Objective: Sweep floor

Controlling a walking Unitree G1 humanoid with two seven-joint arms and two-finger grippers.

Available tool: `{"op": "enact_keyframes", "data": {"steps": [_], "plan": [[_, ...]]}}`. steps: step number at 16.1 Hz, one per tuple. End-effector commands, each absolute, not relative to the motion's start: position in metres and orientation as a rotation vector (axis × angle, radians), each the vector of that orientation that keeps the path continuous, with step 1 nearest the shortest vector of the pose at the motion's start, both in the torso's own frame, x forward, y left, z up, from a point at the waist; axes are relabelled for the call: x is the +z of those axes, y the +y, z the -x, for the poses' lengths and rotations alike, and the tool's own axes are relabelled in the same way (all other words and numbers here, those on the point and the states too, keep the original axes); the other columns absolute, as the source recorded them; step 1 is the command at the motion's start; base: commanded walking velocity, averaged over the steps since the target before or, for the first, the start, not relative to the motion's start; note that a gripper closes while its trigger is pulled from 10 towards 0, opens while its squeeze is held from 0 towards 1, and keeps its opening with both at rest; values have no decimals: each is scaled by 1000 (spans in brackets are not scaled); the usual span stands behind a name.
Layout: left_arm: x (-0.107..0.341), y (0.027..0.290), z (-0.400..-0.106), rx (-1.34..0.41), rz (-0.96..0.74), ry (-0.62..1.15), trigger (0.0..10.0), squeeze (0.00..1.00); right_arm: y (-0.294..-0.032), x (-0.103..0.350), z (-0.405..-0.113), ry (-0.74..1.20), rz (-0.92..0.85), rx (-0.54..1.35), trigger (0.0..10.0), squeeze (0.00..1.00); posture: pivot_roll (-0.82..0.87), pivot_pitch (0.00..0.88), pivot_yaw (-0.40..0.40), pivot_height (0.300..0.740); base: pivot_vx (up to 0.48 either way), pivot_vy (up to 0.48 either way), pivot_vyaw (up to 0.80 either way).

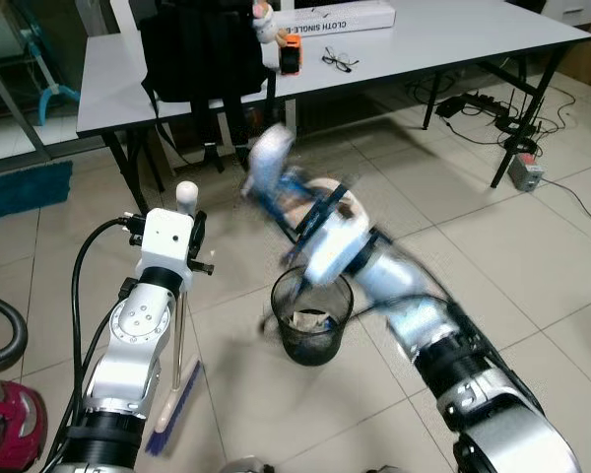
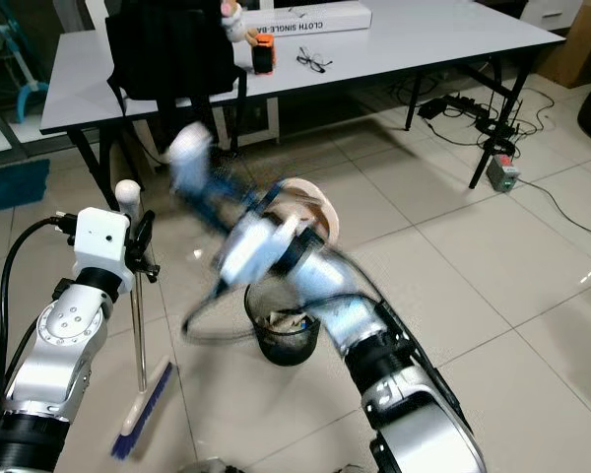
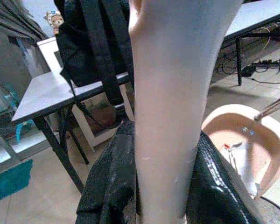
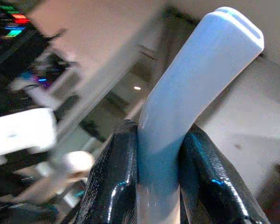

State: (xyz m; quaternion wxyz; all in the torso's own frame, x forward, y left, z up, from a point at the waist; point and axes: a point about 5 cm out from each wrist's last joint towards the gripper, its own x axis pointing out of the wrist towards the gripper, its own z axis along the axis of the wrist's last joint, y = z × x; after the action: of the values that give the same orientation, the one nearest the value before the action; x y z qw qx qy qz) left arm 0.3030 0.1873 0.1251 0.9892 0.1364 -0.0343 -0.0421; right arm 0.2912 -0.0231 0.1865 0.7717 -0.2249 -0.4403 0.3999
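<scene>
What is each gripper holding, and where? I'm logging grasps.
Left gripper: the broom, near the top of its handle. Right gripper: the dustpan, by its pale blue handle, above the mesh bin.

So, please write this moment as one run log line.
left gripper: shut on broom | right gripper: shut on dustpan, over bin
</scene>
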Motion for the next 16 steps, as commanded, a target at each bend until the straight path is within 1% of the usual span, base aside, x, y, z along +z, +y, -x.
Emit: {"op": "enact_keyframes", "data": {"steps": [1, 2, 5, 7, 8, 9, 10, 11, 12, 13, 14, 16], "plan": [[131, 189, -306, -74, -292, -98, 10000, 0, -19, 192, -285, -1034, 517, 903, 10000, 0, 32, 25, 62, 740, 0, 0, 0], [131, 189, -306, -74, -291, -98, 10000, 0, -19, 191, -284, -1035, 526, 910, 10000, 0, 32, 25, 62, 740, 0, 0, 0], [131, 187, -306, -78, -286, -97, 10000, 0, -17, 179, -286, -988, 625, 962, 10000, 0, 27, 23, 60, 740, 0, 0, 0], [131, 187, -306, -77, -286, -99, 10000, 0, -25, 185, -299, -949, 620, 849, 10000, 0, 32, 23, 56, 740, 0, 0, 0], [131, 188, -306, -72, -289, -100, 10000, 0, -38, 200, -317, -888, 522, 693, 10000, 0, 32, 23, 56, 740, 0, 0, 0], [134, 190, -306, -58, -296, -105, 10000, 0, -62, 226, -340, -805, 266, 478, 10000, 0, 29, 24, 56, 740, 0, 0, 0], [137, 192, -308, -45, -289, -109, 10000, 0, -82, 249, -352, -778, 70, 359, 10000, 0, 29, 24, 56, 740, 0, 0, 0], [142, 193, -309, -42, -292, -118, 10000, 0, -94, 273, -352, -825, -2, 302, 10000, 0, 22, 24, 60, 740, 0, 0, 0], [144, 193, -310, -44, -296, -121, 10000, 0, -97, 282, -350, -856, 5, 290, 10000, 0, 22, 24, 60, 740, 0, 0, 0], [151, 191, -312, -56, -307, -141, 10000, 0, -103, 306, -341, -949, 26, 250, 10000, 0, 19, 25, 63, 740, 0, 0, 0], [156, 189, -313, -59, -330, -169, 10000, 0, -102, 316, -332, -1003, 69, 251, 10000, 0, 16, 25, 66, 740, 0, 0, 775], [161, 190, -313, -46, -355, -192, 10000, 0, -95, 310, -326, -1000, 149, 303, 10000, 0, 18, 27, 65, 740, 0, 0, 775]]}}
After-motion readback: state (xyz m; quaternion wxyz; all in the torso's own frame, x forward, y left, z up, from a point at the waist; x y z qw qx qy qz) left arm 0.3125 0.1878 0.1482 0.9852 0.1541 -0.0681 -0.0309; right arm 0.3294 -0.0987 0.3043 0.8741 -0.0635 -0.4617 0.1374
